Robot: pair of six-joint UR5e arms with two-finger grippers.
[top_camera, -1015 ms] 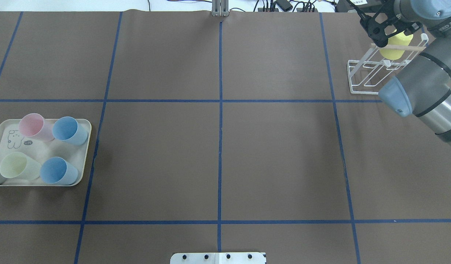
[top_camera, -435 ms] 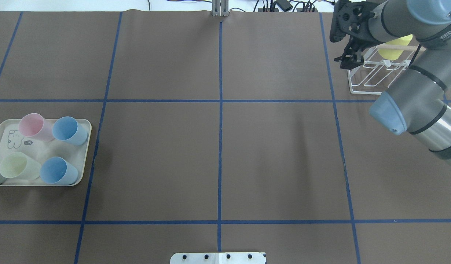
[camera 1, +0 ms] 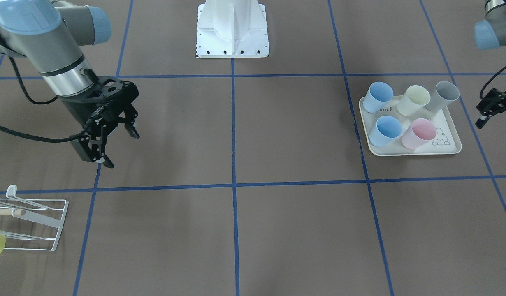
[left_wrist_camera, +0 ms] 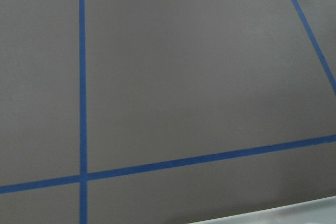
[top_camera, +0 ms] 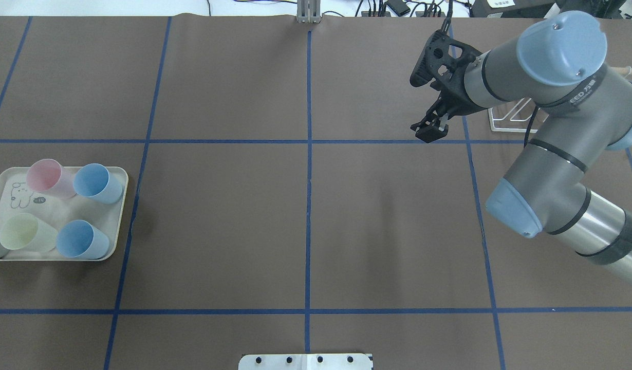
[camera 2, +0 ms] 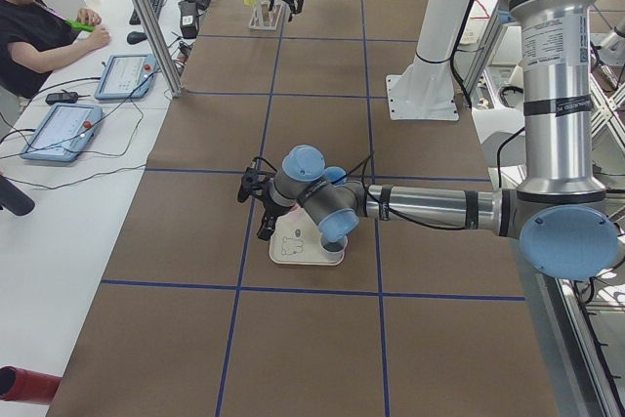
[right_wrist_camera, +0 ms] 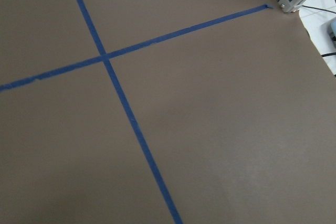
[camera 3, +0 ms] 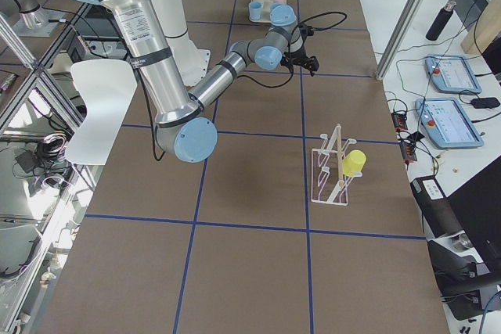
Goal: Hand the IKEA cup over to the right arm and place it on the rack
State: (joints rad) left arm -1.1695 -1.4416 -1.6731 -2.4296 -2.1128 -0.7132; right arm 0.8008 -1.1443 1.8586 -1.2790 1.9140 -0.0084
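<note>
We are seeing the rack (camera 3: 333, 170) standing at the tabletop's (top_camera: 218, 231) far right, a cup (camera 3: 353, 163) on it, and the tray (camera 1: 448, 121) sitting left, holding five cups (camera 1: 385, 130).

Counting up: two light-blue plastic cups (camera 1: 378, 97) (camera 1: 385, 130), one pink cup (camera 1: 419, 133), one pale-green cup (camera 1: 415, 100), one grey cup (camera 1: 445, 95), one bright-yellow cup (camera 3: 354, 163). One cream rabbit-print tray (camera 1: 447, 123), one white wire rack (camera 3: 327, 179).

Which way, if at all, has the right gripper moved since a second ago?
Yes. In the overhead view the right gripper has swung left off the rack, across the blue tape line beside it, and is open and empty.
</note>
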